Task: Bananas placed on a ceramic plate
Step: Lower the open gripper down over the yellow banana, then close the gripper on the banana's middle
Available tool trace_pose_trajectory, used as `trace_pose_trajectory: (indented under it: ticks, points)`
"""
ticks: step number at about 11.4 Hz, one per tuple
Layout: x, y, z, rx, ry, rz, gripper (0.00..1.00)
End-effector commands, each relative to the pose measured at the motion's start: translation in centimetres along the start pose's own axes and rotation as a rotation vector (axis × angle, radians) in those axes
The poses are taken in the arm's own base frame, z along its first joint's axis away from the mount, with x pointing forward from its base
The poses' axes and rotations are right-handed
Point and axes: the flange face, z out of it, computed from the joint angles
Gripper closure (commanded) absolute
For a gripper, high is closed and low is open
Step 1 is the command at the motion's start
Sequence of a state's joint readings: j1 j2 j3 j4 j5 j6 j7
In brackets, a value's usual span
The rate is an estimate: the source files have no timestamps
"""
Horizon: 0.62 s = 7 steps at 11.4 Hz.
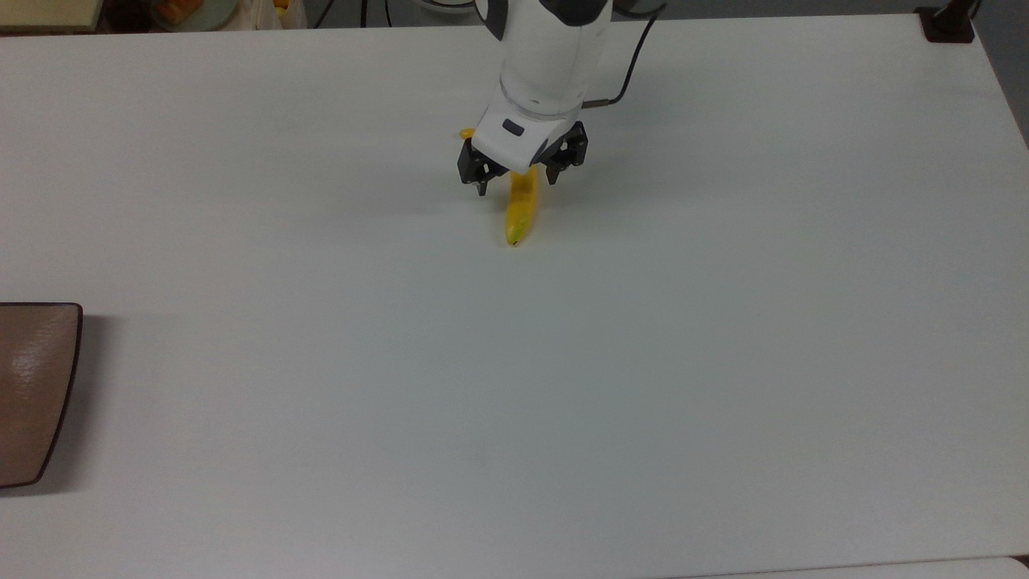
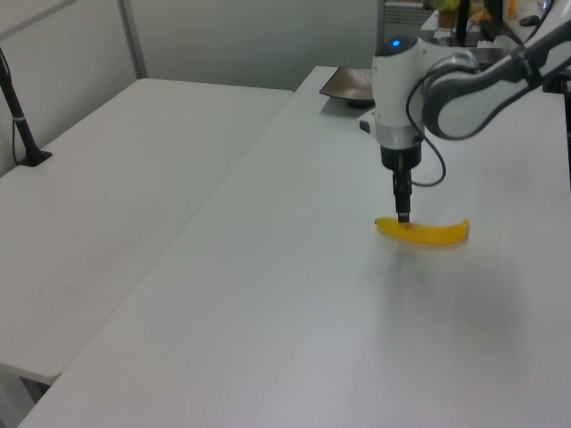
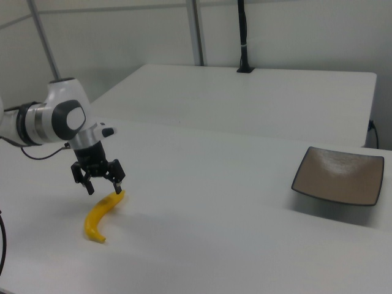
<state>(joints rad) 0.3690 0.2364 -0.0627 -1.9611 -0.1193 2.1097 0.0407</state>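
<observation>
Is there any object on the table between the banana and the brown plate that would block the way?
Nothing visible does. The table between the banana and the plate is bare in the right view. The open pincer hovers above the banana.

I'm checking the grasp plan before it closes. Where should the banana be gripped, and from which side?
Grip the banana across its slim middle, coming straight down from above. It lies flat on the table, so only its narrow width would fit between the fingers of the open gripper, which hovers above it.

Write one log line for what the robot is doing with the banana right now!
phase: reaching | pincer: open, above banana | banana: flat on table, not lifted | plate: empty, far off
</observation>
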Motion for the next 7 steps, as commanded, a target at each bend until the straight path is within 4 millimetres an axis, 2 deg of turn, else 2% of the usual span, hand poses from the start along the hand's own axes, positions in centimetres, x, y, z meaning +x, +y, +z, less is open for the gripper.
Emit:
trace_pose_trajectory:
  ticks: [1,5,7]
  points:
    - [-0.44,-1.87,3.26,-0.022,0.000,0.026,0.00]
    - [-0.76,-1.64,3.71,-0.023,-0.012,0.069,0.01]
    - [-0.78,-1.65,3.82,-0.023,-0.015,0.077,0.31]
